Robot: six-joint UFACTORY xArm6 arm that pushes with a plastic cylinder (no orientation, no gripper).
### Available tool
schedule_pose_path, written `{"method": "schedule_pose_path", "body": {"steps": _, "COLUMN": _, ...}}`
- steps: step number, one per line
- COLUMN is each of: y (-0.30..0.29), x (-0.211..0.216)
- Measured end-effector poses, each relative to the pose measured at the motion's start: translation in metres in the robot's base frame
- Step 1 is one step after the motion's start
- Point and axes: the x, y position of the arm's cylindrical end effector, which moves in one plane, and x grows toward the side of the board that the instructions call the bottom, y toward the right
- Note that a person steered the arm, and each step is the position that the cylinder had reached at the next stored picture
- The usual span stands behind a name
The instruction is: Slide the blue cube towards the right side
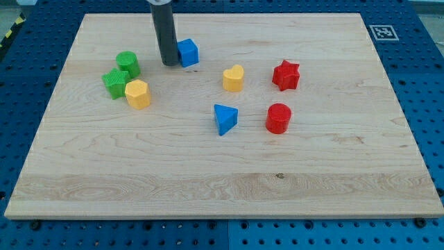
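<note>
The blue cube (pixel 188 52) sits on the wooden board (pixel 222 173) near the view's top, left of centre. My tip (pixel 168 63) stands on the board right at the cube's left side, touching it or nearly so. The dark rod rises from the tip out of the view's top.
A green cylinder (pixel 127 63), a green star (pixel 115 83) and a yellow hexagon block (pixel 138 94) cluster at the left. A yellow heart (pixel 234 78), a red star (pixel 286 75), a red cylinder (pixel 278 118) and a blue triangular block (pixel 225 119) lie right of the cube.
</note>
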Motion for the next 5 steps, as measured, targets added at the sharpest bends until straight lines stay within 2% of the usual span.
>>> {"method": "schedule_pose_path", "body": {"steps": 2, "y": 0.0, "x": -0.036}}
{"method": "schedule_pose_path", "body": {"steps": 4, "y": -0.027, "x": -0.026}}
{"method": "schedule_pose_path", "body": {"steps": 5, "y": -0.019, "x": -0.025}}
